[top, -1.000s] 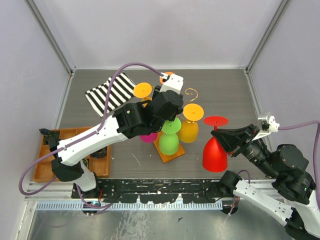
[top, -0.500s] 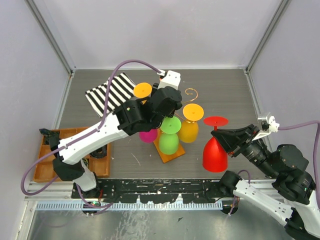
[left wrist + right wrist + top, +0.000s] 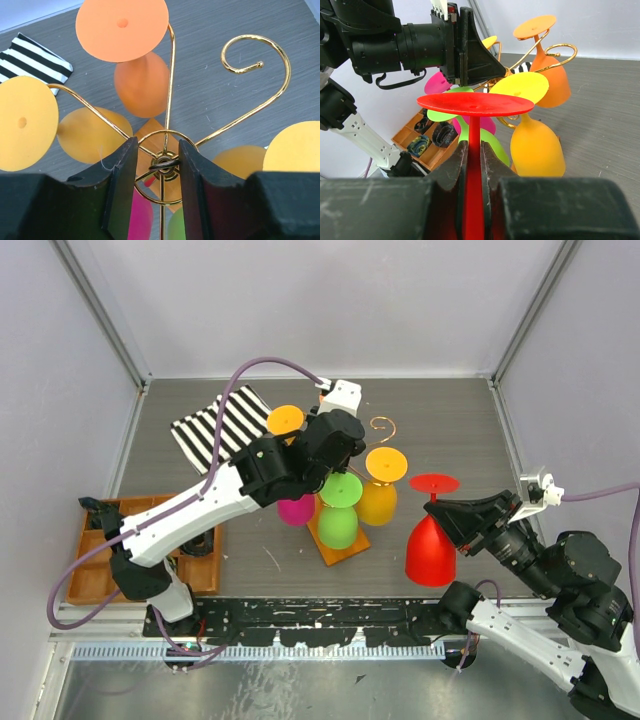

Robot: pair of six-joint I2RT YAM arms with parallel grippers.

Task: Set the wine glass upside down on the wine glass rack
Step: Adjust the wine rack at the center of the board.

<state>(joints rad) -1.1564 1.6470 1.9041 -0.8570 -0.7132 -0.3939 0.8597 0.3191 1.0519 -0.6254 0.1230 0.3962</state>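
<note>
The red wine glass (image 3: 431, 548) hangs upside down, base on top, right of the wine glass rack (image 3: 384, 426). My right gripper (image 3: 474, 145) is shut on its stem just under the flat red base (image 3: 475, 104). The gold wire rack (image 3: 255, 50) stands on a wooden base (image 3: 343, 556) and carries several coloured glasses hung upside down; one curled arm at the back right is bare. My left gripper (image 3: 158, 145) hovers over the rack's top, open, its fingers (image 3: 125, 170) on either side of the centre hub.
Orange (image 3: 141, 85), yellow (image 3: 378, 502), green (image 3: 338, 525) and pink (image 3: 296, 511) glasses crowd the rack. A striped cloth (image 3: 215, 427) lies at the back left. A compartmented wooden tray (image 3: 90, 570) with small items sits at the front left. Walls close in both sides.
The left gripper has shifted slightly toward the back over the rack's centre and its jaws have narrowed a little. The right gripper and red glass have barely moved.
</note>
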